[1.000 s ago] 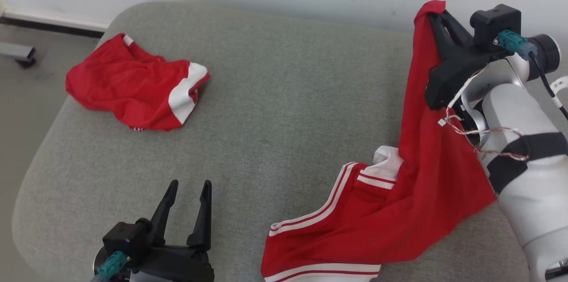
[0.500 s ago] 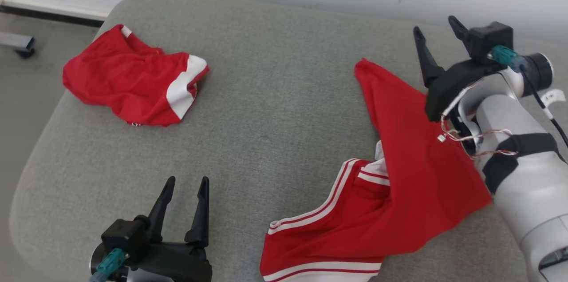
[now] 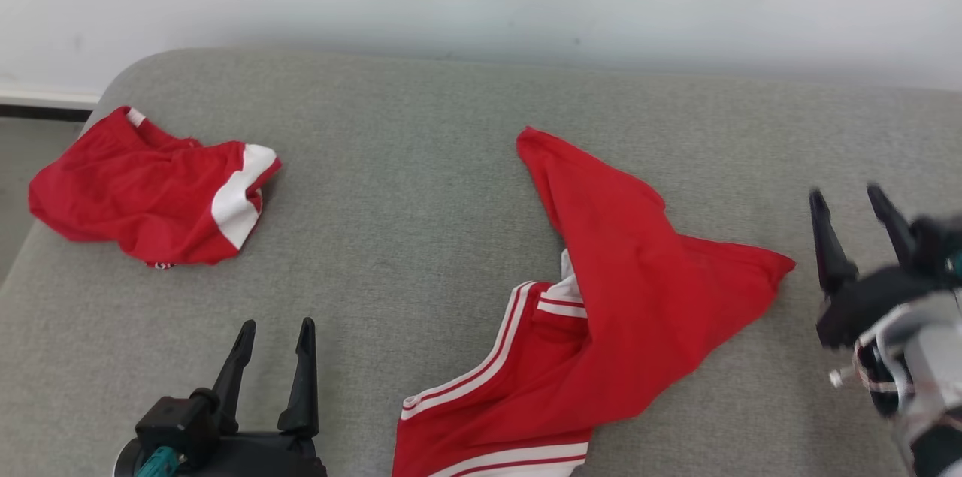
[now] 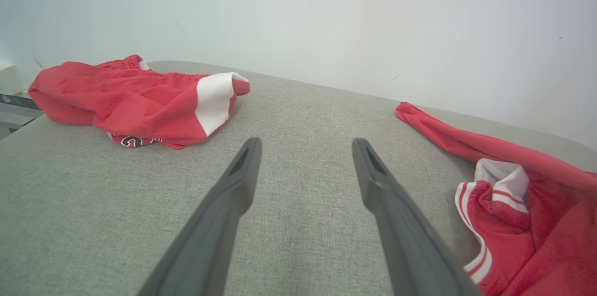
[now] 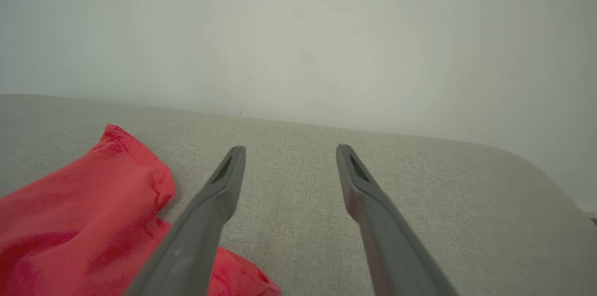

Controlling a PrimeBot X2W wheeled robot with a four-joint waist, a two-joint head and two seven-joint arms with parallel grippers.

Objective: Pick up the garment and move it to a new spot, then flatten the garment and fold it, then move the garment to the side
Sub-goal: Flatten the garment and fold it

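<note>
Garment (image 3: pixel 601 327) | on cushion (image 3: pixel 421 161) | between left and right jaws, touching neither

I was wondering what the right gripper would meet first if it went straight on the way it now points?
Probably the bare grey cushion ahead of the right gripper, not the red garment off to one side; if it skims above that, the white wall behind. Depth is hard to judge.

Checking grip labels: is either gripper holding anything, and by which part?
Nothing. The left gripper and right gripper are open, clear of the striped garment.
</note>
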